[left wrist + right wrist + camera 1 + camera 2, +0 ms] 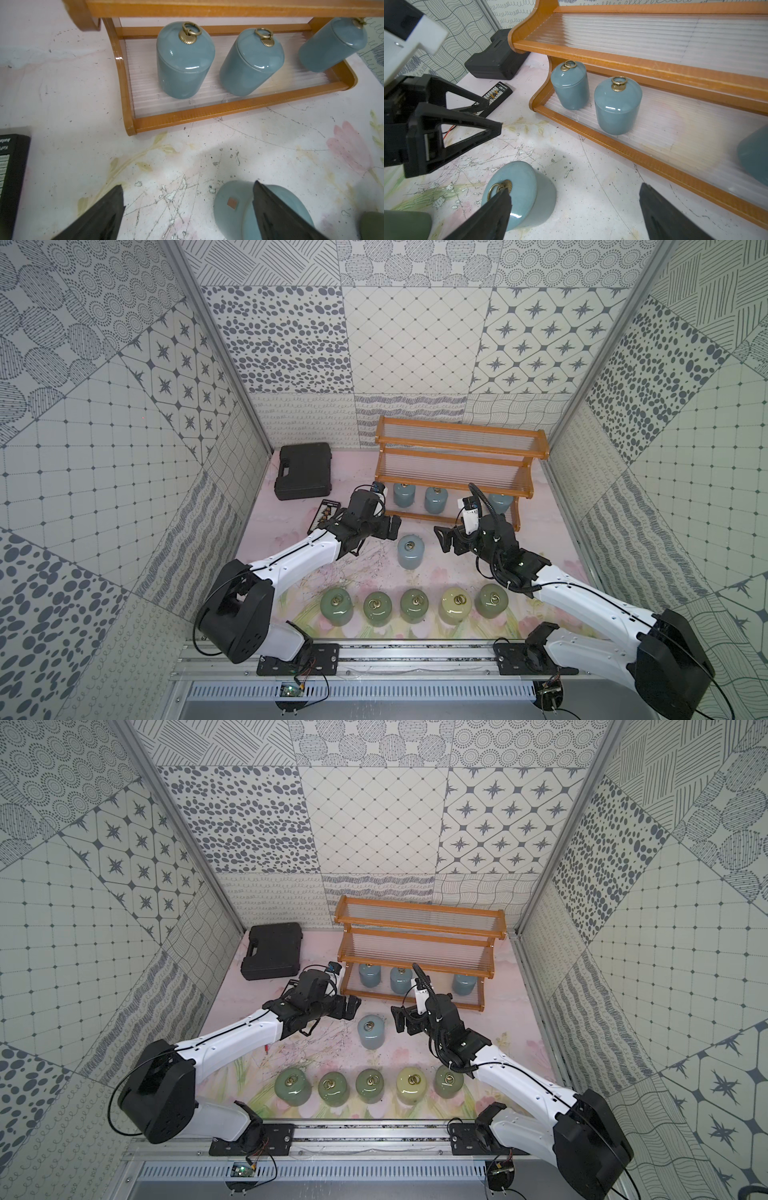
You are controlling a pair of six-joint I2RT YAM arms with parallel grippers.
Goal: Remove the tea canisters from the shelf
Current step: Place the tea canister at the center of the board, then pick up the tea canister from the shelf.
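Canisters partly cleared from shelf

Three pale blue tea canisters (436,499) stand on the lowest tier of the wooden shelf (461,433). A fourth blue canister (412,551) stands on the table (557,543) between the left hand (395,526) and right hand (442,537), both spread and empty. Next, probably: reach under the middle tier for another.

Both top views look steeply down from high over the near edge of the table (436,585), facing the back wall (415,344), with the shelf (459,430) at upper centre. Each wrist view sits low and close above the table, aimed at the shelf's bottom tier. Both share three blue jars (184,62) there and the lone jar (519,193) at lower frame.
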